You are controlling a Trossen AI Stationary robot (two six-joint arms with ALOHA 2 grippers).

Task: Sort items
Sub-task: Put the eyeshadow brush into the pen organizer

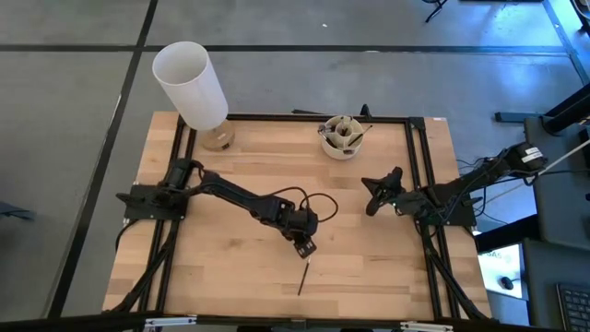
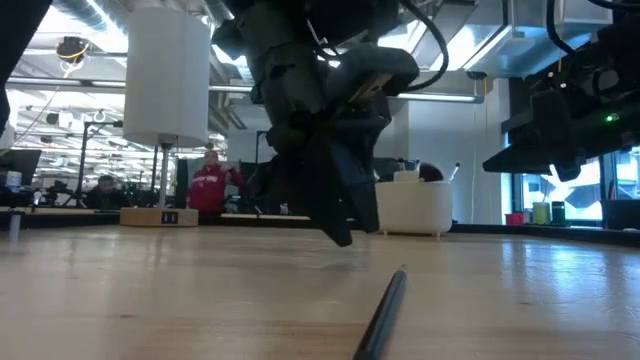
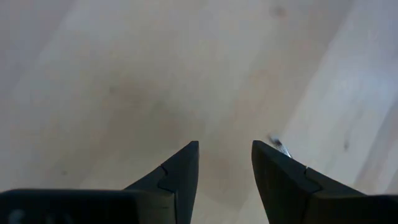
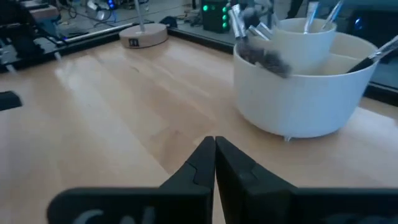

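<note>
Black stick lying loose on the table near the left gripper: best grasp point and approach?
Grip the black stick around mid-shaft, coming straight down from above. It lies flat on the bare wood table, thin and straight, so set the fingers across its long axis. The left gripper, open, sits just beyond its upper end; the right gripper is shut and farther off.

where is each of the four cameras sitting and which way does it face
High: above, facing straight down on the table, both arms, a loose stick.
Low: table height, facing across; left gripper above the stick.
Left wrist: facing down past open fingers at bare wood.
Right wrist: facing past the shut right gripper to the cup of brushes.
Shared: high and low both show the stick.
</note>
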